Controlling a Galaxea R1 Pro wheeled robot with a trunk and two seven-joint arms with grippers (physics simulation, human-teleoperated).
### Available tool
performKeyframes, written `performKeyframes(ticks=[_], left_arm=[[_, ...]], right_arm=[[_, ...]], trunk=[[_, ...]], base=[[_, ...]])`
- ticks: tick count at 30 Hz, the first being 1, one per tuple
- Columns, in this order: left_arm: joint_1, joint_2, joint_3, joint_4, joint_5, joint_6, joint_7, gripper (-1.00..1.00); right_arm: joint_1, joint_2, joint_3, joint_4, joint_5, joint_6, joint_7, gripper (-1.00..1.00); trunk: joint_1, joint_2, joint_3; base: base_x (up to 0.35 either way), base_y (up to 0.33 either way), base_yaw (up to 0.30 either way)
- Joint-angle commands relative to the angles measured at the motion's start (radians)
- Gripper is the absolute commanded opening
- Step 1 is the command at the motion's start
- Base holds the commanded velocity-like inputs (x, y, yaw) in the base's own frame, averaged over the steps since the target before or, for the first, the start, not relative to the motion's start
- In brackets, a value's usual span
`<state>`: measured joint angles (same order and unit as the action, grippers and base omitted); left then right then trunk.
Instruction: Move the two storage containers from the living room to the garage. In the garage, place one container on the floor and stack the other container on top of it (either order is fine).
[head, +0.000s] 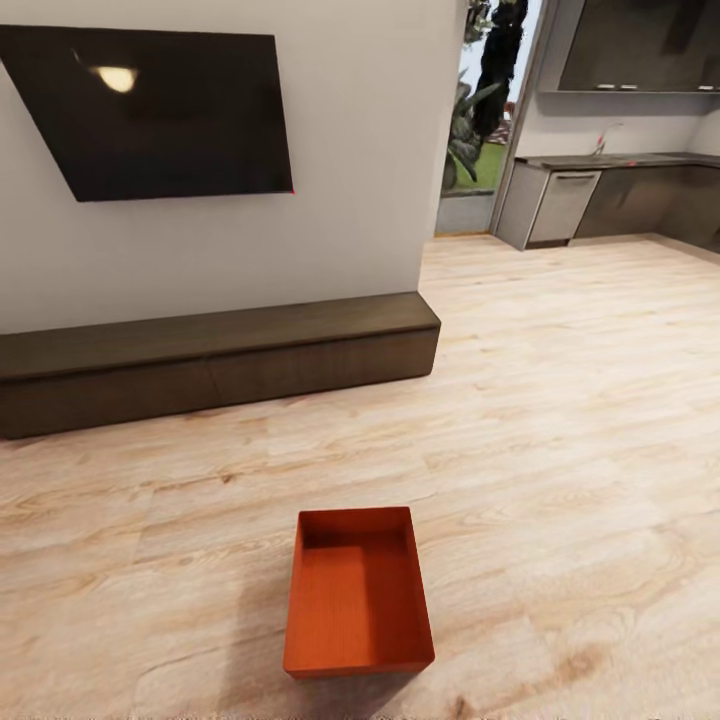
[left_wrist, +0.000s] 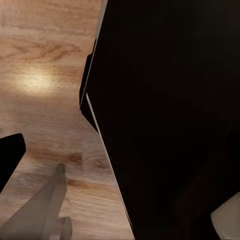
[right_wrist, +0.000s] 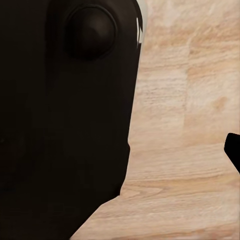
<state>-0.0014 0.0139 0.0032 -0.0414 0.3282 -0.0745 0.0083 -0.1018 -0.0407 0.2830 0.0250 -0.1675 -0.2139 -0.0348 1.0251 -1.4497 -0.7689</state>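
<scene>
My left gripper shows just as a black fingertip at the edge of the left wrist view, so I cannot tell if it is wide or narrow. Beside it is a big black part of my own body, and under it the light wood plank floor with a bright spot of light. My right gripper is the same: one black fingertip at the border, a dark rounded body part close by, the wood floor behind. Its opening I cannot tell.

In the head view, one orange-red storage container stands open and empty on the wood floor, in front of me. Beyond it is a long dark low cabinet against the white wall, with a black television above. Far right, a kitchen counter shows.
</scene>
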Motion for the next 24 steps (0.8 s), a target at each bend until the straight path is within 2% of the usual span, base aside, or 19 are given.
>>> performKeyframes(ticks=[1, 6, 24], left_arm=[[0.0, 0.0, 0.0, 0.0, 0.003, -0.002, 0.001, 1.0], [0.0, -0.013, 0.004, 0.0, 0.005, -0.002, -0.002, 1.0], [0.0, -0.009, 0.003, 0.001, 0.007, -0.001, -0.001, 1.0]], right_arm=[[-0.001, 0.0, 0.009, 0.003, -0.009, -0.005, -0.001, 1.0], [-0.001, 0.001, 0.008, 0.003, -0.01, -0.005, -0.002, 1.0], [-0.001, 0.001, 0.004, 0.003, -0.011, -0.006, -0.001, 1.0]], trunk=[[0.0, 0.0, -0.002], [0.0, 0.0, -0.01], [0.0, 0.0, -0.039]], base=[[0.0, 0.0, 0.0], [0.0, 0.0, 0.0], [0.0, 0.0, 0.0]])
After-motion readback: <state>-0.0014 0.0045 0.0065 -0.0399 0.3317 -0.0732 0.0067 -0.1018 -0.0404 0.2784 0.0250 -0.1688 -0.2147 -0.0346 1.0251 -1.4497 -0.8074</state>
